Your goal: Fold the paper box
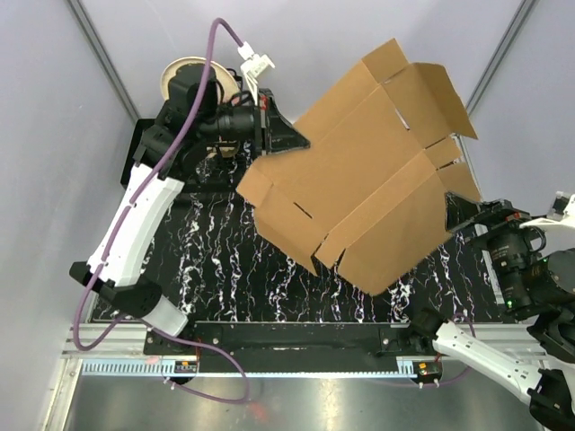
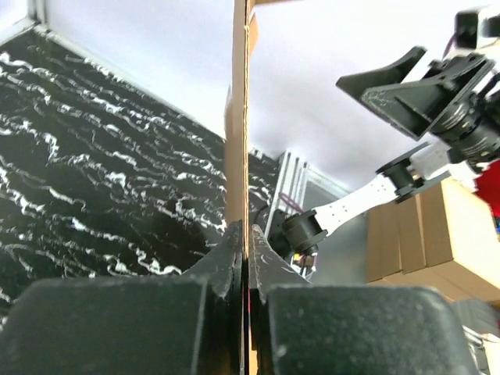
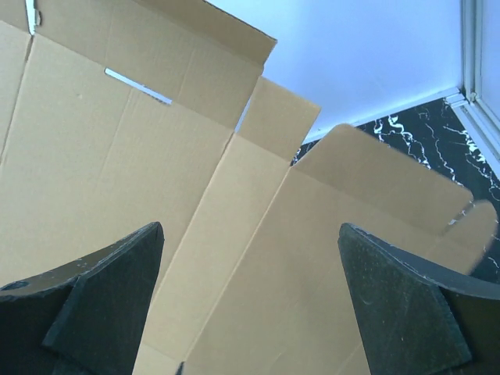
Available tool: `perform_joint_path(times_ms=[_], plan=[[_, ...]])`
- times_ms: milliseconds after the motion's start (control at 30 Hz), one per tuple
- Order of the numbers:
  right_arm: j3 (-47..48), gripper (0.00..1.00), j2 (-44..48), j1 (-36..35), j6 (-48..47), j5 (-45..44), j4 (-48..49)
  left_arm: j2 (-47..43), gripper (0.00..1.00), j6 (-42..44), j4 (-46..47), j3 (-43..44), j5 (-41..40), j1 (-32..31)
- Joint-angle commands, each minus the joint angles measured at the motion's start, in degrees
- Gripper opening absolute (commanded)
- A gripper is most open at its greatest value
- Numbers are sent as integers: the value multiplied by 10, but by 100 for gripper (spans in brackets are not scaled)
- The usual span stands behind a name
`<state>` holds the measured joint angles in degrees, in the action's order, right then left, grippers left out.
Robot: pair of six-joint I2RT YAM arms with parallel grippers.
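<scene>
Clamping paper box (image 2: 238, 117) edge-on in wrist view, left tool (image 2: 244, 234), right tool (image 3: 250, 230) apart

a black, white-veined tabletop (image 1: 225, 269) bears a round beige plate (image 1: 180, 63) at its far left corner.

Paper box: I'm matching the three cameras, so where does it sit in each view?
Top external: the paper box is centre-right, tilted.
Left wrist: edge-on, a thin vertical strip mid-frame, pinched by the left end effector.
Right wrist: fills left and centre, beyond the open right end effector.
Shared landmark: the black marbled table.
</scene>
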<state>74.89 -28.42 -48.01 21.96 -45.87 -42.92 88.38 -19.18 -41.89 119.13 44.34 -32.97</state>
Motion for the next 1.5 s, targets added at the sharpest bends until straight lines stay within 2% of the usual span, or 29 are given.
perform_joint_path(times_ms=[0, 100, 200, 300, 400, 500, 533, 600, 667, 700, 800, 833, 900, 933, 967, 1000, 1033, 1067, 1100, 1133, 1167, 1200, 1267, 1300, 1367, 1467], plan=[[3, 100, 1, 0, -16, -19, -9, 50, 0, -137, 199, -26, 145, 84], [-4, 100, -4, 0, -19, -26, -12, 117, 0, -169, 196, -8, 154, 106], [-11, 100, -12, 1, -24, -33, -11, 196, 0, -138, 126, 30, 139, 104], [-22, 100, -20, 0, -26, -34, -11, 253, 1, -64, 54, 39, 103, 93], [-39, 100, -24, 0, -23, -38, -9, 296, 10, -22, 18, 10, 56, 74], [-46, 100, -30, 0, -23, -40, -7, 312, 30, -16, 17, -2, 23, 73], [-47, 100, -31, 0, -22, -40, -6, 314, 43, -21, 18, 0, 15, 74], [-48, 100, -37, 0, -22, -39, -3, 306, 60, -25, 20, 14, -6, 76], [-51, 100, -38, 0, -19, -40, -1, 289, 84, -29, 22, 31, -38, 76], [-55, 100, -39, -1, -18, -39, 3, 281, 99, -30, 23, 36, -50, 76], [-63, 100, -41, 0, -11, -35, 7, 241, 99, -46, 26, 35, -121, 75], [-66, 100, -41, 0, -9, -34, 9, 227, 99, -64, 29, 25, -168, 74], [-77, 100, -42, 0, -2, -30, 17, 166, 99, -97, 63, -57, -227, 62], [-80, 100, -41, 0, 2, -28, 19, 137, 99, -114, 82, -100, -319, 53], [-91, 100, -42, 1, 5, -27, 25, 71, 99, -131, 104, -202, -370, 42], [-95, 100, -43, 0, 6, -24, 28, 37, 99, -196, 136, -256, -427, 19], [-99, 100, -46, 0, 9, -22, 31, 1, 99, -240, 152, -313, -532, 4], [-106, 100, -49, 1, 12, -22, 37, -73, 99, -281, 175, -432, -573, -10], [-108, 100, -51, 0, 13, -18, 40, -107, 99, -331, 198, -488, -607, -34], [-111, 100, -54, 1, 14, -17, 42, -138, 99, -436, 210, -544, -650, -45], [-113, 100, -60, 0, 17, -14, 47, -183, 99, -495, 211, -626, -675, -56], [-115, 100, -63, 0, 18, -6, 48, -195, 99, -589, 191, -654, -694, -80], [-118, 100, -68, 1, 21, -3, 50, -181, 99, -687, 111, -644, -752, -102], [-120, 100, -71, 0, 23, 3, 50, -162, 99, -709, 32, -618, -754, -106], [-128, 100, -71, 0, 28, 6, 53, -98, 99, -722, -63, -533, -762, -111], [-135, 100, -72, 0, 38, 16, 52, -69, 99, -768, -70, -513, -777, -129]])
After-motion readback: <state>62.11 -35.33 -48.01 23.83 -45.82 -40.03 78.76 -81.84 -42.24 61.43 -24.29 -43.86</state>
